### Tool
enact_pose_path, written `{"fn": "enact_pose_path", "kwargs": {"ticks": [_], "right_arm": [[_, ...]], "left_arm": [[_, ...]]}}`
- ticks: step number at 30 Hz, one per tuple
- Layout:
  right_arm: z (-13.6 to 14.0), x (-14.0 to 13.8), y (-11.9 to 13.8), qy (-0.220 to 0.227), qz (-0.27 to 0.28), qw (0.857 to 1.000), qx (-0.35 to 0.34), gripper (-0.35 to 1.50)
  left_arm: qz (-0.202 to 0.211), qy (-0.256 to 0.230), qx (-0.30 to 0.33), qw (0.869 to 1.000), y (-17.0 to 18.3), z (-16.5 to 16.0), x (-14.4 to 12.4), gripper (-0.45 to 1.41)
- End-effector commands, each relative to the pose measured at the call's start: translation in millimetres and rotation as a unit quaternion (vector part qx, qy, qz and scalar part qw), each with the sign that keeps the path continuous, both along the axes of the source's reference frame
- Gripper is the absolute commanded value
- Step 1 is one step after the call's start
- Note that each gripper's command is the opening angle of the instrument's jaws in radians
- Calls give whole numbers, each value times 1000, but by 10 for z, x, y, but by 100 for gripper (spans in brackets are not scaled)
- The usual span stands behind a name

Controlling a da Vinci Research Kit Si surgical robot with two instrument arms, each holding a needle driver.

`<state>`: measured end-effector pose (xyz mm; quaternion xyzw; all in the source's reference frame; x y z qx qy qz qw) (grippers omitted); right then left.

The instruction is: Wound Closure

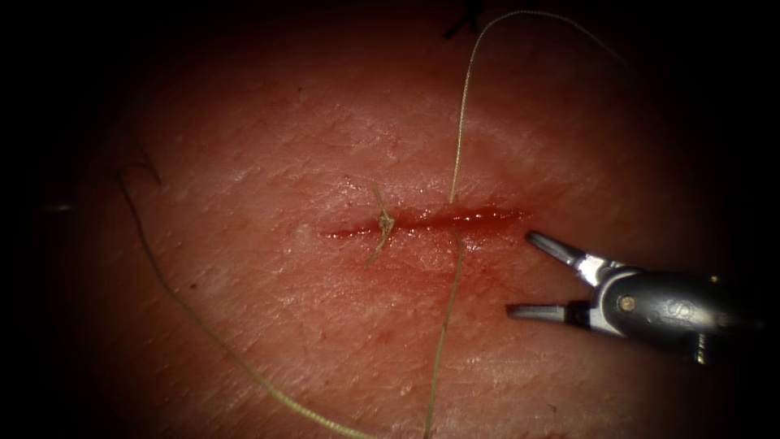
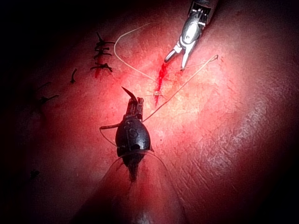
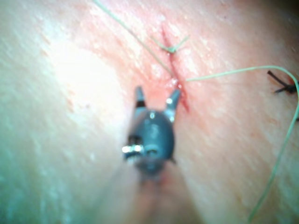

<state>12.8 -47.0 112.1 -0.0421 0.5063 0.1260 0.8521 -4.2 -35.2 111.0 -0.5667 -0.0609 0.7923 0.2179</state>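
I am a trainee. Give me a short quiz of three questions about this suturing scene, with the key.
1. True or false: the right claw is shut on the thread.
2. What does the left claw hold? A the needle; B the thread alone; C nothing.
3. Fill in: in the endoscope view, the thread crosses the cut to the ___ of the knot.
Key: 1 false, it is open and holds nothing; 2 A, clear of the tissue; 3 right.

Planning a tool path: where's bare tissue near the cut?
Bare: tissue above the cut, left of the thread; below, between both strands. Crowded: cut's right end, by the right end effector, open, empty. Left end effector holds the needle, out of tissue.
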Motion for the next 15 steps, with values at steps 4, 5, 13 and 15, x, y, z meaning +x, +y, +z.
{"fn": "enact_pose_path", "kwargs": {"ticks": [4, 5, 13, 15], "right_arm": [[26, 27, 12, 5, -1, 1000, -4, 84], [28, 31, 13, 6, -2, 1000, -4, 83], [33, 56, 14, 19, -16, 1000, -5, 41], [33, 58, 15, 21, -20, 1000, -6, 9]], "left_arm": [[2, -3, -1, 1000, -1, 8, -9, -45], [3, -4, -1, 1000, -1, 8, -10, -45], [5, -7, -2, 1000, -4, 10, -16, -45], [5, -8, -2, 1000, -4, 10, -18, -45]]}}
